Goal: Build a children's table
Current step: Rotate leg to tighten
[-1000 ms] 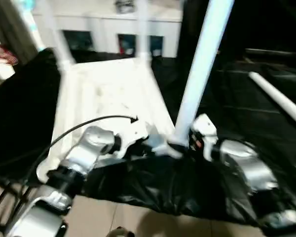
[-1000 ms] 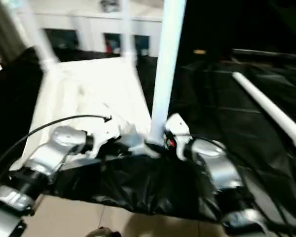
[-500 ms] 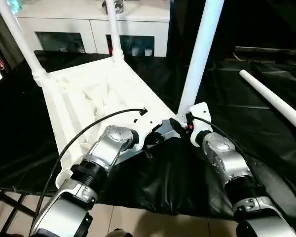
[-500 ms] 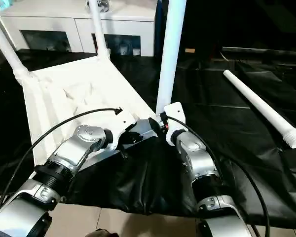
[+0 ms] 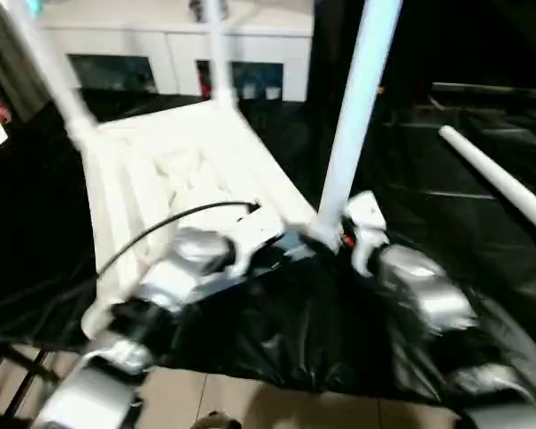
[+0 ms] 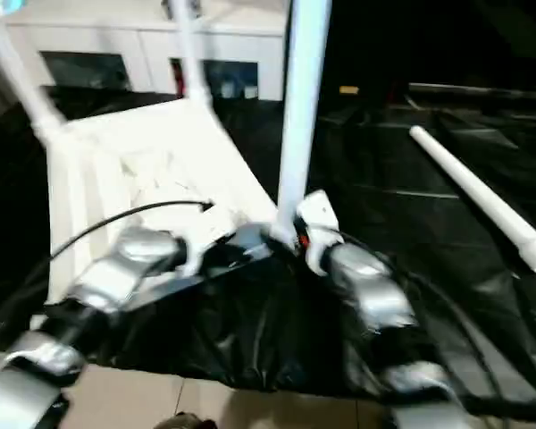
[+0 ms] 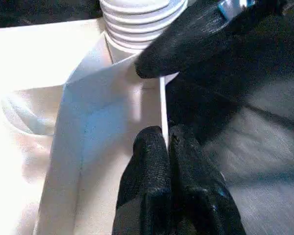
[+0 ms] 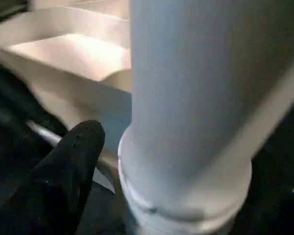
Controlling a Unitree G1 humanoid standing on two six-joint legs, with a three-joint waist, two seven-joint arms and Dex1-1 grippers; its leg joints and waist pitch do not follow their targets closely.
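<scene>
Done so far: the table top (image 5: 170, 170) lies upside down on the black sheet (image 5: 286, 331), and three legs stand in its corner sockets: two at the far corners, and the near leg (image 5: 353, 107) at the near right corner.
Left to do: the loose leg (image 5: 500, 183) lies on the sheet well apart to the right; I judge the near left corner socket is the one waiting for it.
My left hand (image 7: 169, 161): clenched on the thin rim of the table top, just beside the near leg's ribbed foot.
My right hand (image 5: 339, 234): at the foot of the near leg; one black finger (image 8: 63, 166) sits beside the foot, and the hand is open, not gripping it.
Materials: table top and legs are smooth white plastic; the sheet is glossy and wrinkled.
Shapes: the legs are long round tubes with a stepped, flared end; the table top's underside is ribbed, with a thin upright rim.
</scene>
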